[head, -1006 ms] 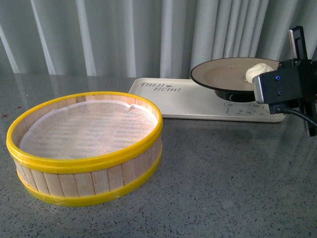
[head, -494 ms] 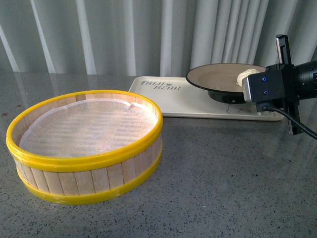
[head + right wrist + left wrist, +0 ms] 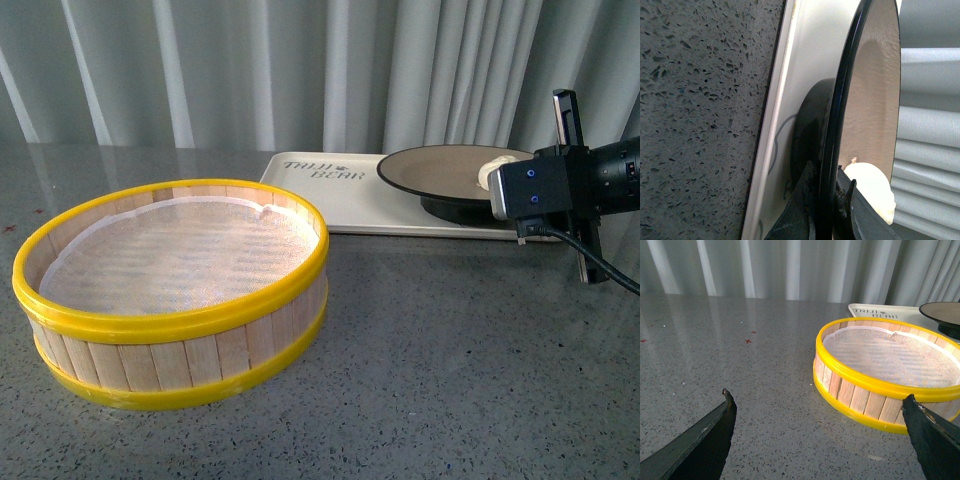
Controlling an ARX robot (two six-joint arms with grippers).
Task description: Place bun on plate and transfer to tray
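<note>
The tan plate (image 3: 445, 168) with a black rim sits low over the right part of the cream tray (image 3: 360, 195); whether its black foot touches the tray I cannot tell. The white bun (image 3: 490, 170) lies on the plate's right side, partly hidden by the wrist camera. My right gripper (image 3: 828, 180) is shut on the plate's rim (image 3: 840, 115), with the bun (image 3: 872, 192) just beside the fingers and the tray (image 3: 790, 95) under the plate. My left gripper (image 3: 817, 402) is open and empty above the table, near the steamer basket.
A yellow-rimmed wooden steamer basket (image 3: 175, 290) with a white liner stands at the front left, and shows in the left wrist view (image 3: 887, 367). The grey speckled table (image 3: 450, 360) runs to a curtain at the back.
My right gripper has lowered the plate with the bun onto or close over the tray and shifted it slightly left. The basket has not moved.
</note>
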